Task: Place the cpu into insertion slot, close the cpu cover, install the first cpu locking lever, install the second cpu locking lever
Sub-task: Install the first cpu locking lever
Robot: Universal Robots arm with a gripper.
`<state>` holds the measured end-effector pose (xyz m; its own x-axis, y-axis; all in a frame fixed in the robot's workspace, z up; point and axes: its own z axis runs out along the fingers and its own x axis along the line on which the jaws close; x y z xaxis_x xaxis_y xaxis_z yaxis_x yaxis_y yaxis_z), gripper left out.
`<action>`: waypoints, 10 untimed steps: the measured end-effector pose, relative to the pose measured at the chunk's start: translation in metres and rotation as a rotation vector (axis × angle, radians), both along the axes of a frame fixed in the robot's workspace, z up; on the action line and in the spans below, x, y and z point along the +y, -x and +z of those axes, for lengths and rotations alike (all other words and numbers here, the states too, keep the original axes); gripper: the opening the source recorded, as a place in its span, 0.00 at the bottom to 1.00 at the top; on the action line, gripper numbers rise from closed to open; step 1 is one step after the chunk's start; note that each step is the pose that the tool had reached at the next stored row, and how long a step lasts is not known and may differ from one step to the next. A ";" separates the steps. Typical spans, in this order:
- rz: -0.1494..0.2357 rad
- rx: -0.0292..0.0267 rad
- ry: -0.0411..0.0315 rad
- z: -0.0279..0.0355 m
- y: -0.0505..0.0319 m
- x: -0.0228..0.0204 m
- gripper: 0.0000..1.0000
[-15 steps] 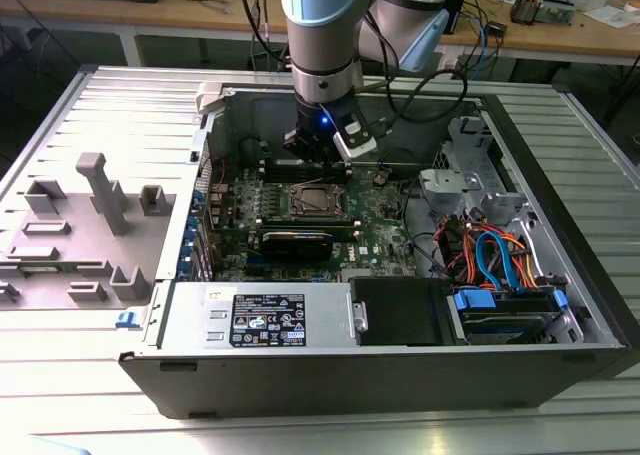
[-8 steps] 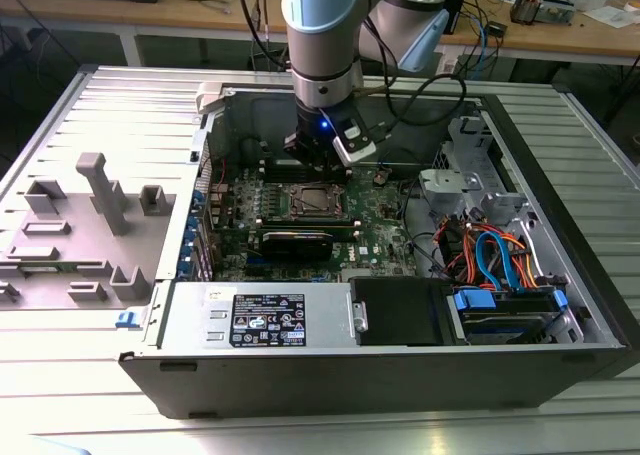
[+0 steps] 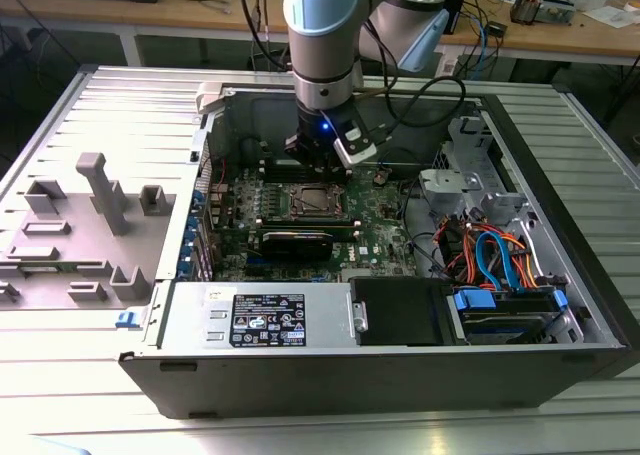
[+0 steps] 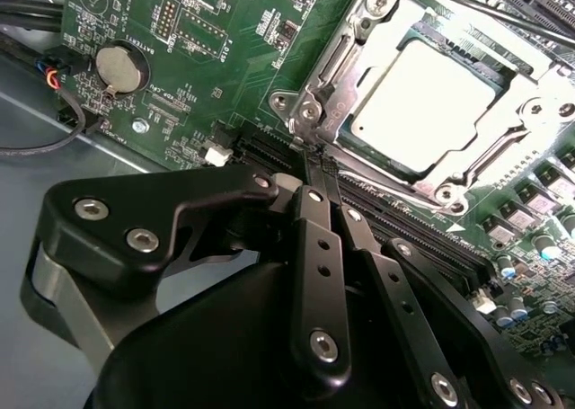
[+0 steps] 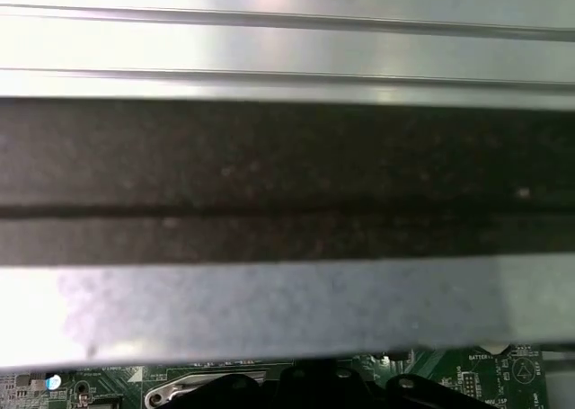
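The cpu (image 4: 431, 99), a square chip with a bright silver top, sits in the insertion slot (image 4: 310, 111) on the green motherboard (image 4: 225, 31). The cpu cover (image 4: 346, 54), a metal frame, lies flat around the chip. A thin metal lever (image 4: 395, 193) runs along the socket's near side. Another lever (image 4: 485, 18) runs along the far side. My gripper (image 4: 313, 162) is shut, its black fingers (image 4: 319, 238) pressed together with nothing between them. The tips are at the socket's corner. In the exterior view the gripper (image 3: 322, 165) hangs just behind the cpu (image 3: 313, 201) inside the open computer case.
Long black memory slots (image 4: 404, 225) run beside the socket under the fingers. A coin battery (image 4: 121, 67) sits on the board. The case holds a power supply (image 3: 270, 320) at the front and cabled drive bays (image 3: 500, 260). A grey panel (image 3: 80, 225) lies at the exterior view's left.
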<state>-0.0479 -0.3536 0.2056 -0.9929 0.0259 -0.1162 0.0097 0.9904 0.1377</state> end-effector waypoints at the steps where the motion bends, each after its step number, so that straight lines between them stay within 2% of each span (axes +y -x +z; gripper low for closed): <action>1: 0.000 0.0001 0.0000 0.0003 -0.0001 0.0000 0.11; 4: 0.000 0.0000 0.0007 0.0007 -0.0002 -0.0001 0.11; 6: 0.000 0.0005 0.0073 0.0003 -0.0003 -0.0001 0.11; 10: 0.000 0.0008 0.0082 -0.0049 -0.0002 -0.0002 0.11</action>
